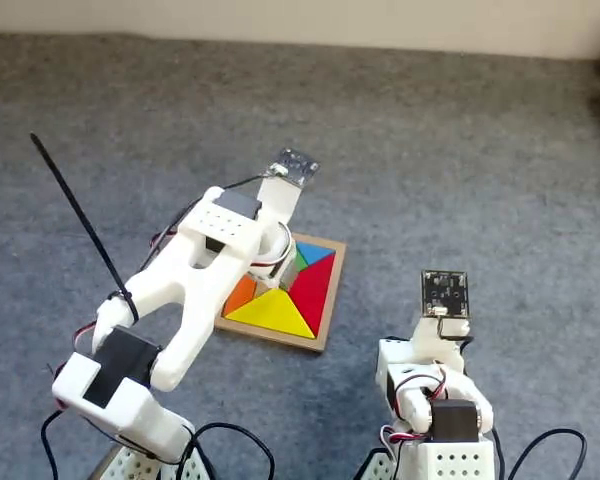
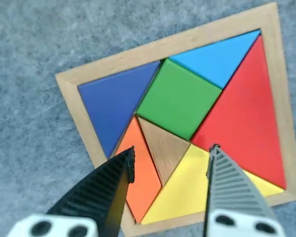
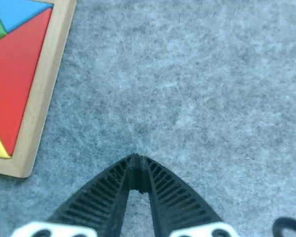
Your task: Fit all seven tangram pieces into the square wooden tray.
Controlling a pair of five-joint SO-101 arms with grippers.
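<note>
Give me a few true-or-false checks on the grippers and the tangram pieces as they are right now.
1. The left gripper is open above the tray. True.
2. The right gripper holds a piece. False: it is shut on nothing, over the carpet.
3. The green square touches the red triangle. True.
4. The yellow triangle lies outside the tray. False: it sits inside the tray.
</note>
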